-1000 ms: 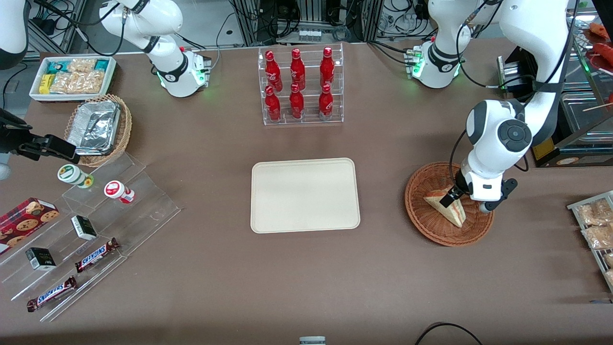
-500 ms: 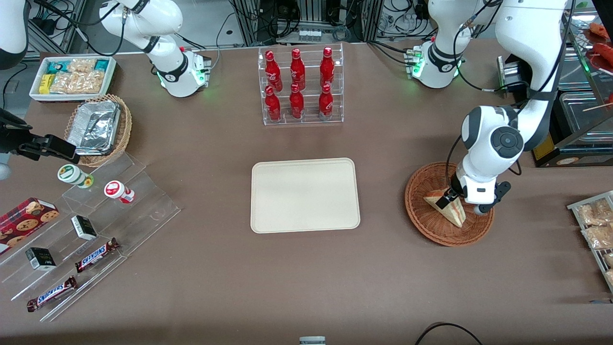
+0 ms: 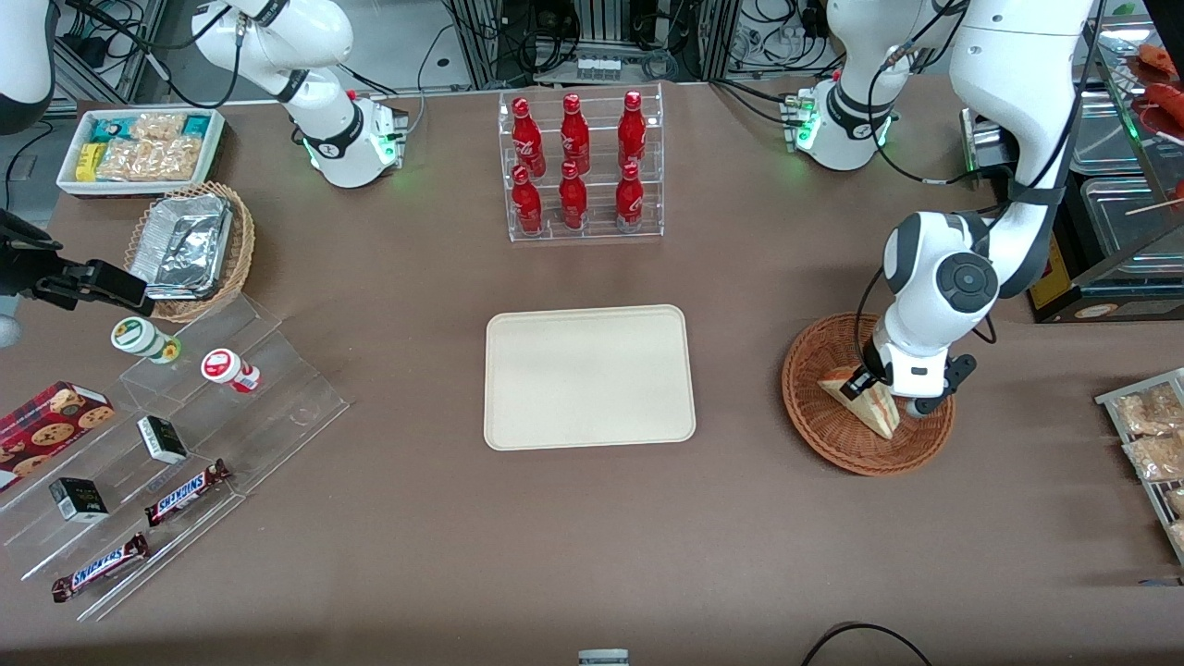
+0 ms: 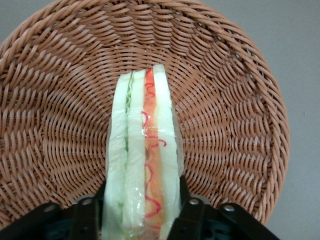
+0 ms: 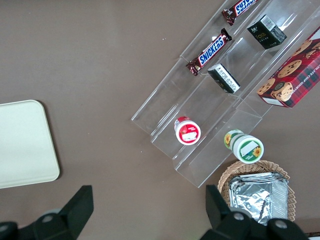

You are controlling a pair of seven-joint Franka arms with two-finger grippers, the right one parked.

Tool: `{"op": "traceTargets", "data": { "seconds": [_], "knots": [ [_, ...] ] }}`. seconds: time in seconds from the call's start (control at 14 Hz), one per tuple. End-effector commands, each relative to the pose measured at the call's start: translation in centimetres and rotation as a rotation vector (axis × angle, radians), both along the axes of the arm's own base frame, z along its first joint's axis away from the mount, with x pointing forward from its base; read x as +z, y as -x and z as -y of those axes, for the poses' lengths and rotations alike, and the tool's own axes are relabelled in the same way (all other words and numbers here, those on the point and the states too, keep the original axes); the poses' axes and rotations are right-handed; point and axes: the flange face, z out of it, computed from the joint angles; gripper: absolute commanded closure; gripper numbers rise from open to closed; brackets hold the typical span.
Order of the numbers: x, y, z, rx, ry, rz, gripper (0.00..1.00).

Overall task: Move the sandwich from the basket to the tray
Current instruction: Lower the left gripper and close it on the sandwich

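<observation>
"SNICKERS" reads on two brown chocolate bars on the clear acrylic stepped stand, well apart from the left arm's gripper.

Clear rack of red bottles standing upper centre of the table. White bin of snack packets sitting upper left. Tan wicker basket with foil containers resting below it. Snickers bars lying lower left on acrylic steps.

sandwich lying in basket (toward working arm's end) | gripper sitting around sandwich | tray lying mid-table, well apart from basket
</observation>
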Motion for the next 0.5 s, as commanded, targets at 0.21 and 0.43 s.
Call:
{"op": "traceTargets", "data": {
  "seconds": [0.21, 0.43],
  "knots": [
    [5.4, -2.0, 0.9, -0.052, -0.102, -0.109, 1.00],
    [11.0, -3.5, 3.6, -0.084, -0.125, -0.128, 1.00]
  ]
}}
